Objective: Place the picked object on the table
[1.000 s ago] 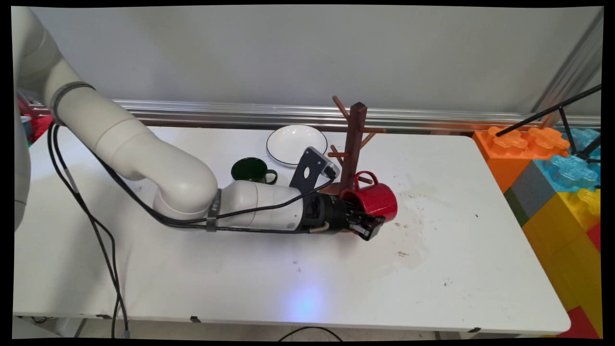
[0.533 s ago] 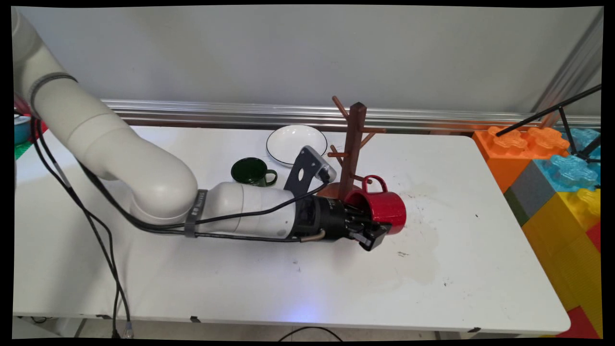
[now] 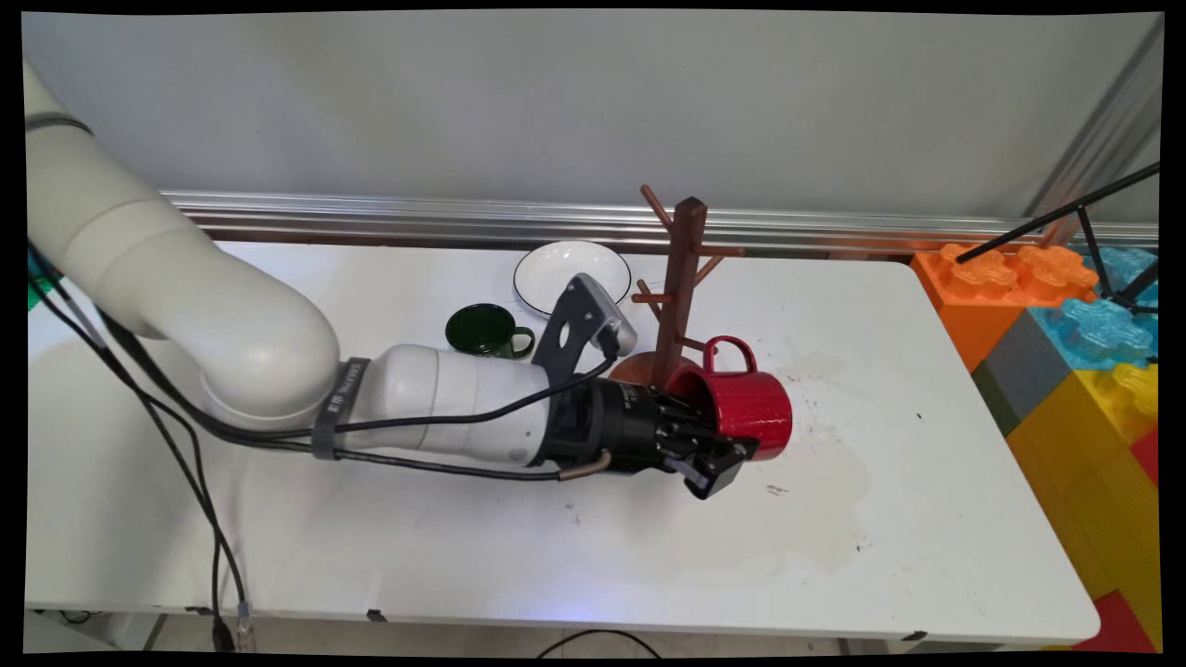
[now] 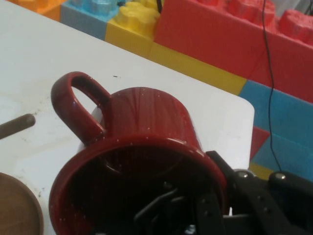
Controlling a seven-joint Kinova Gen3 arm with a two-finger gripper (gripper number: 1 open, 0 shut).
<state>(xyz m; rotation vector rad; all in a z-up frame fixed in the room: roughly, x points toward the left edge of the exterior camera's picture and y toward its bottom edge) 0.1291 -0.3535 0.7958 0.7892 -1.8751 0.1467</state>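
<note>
One red mug [image 3: 749, 409] – rim pinched by claw [image 3: 718, 460], seemingly clear of rack [image 3: 681, 278], bare table [image 3: 880, 519] rightward.

the red mug [image 3: 746, 408] hides one finger inside it; the mug tree's base [image 3: 639, 369] sits mostly behind the gripper [image 3: 718, 454].

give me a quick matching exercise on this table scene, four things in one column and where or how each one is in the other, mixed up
Things:
1. red mug
2. green mug
3. white plate
4. mug tree

Place or state:
A. flat on the table near the far edge
B. upright on a round base, all pegs bare
C. on its side, gripper shut on its rim
D. upright on the table, behind the arm's wrist

Pairs: 1-C, 2-D, 3-A, 4-B
</note>
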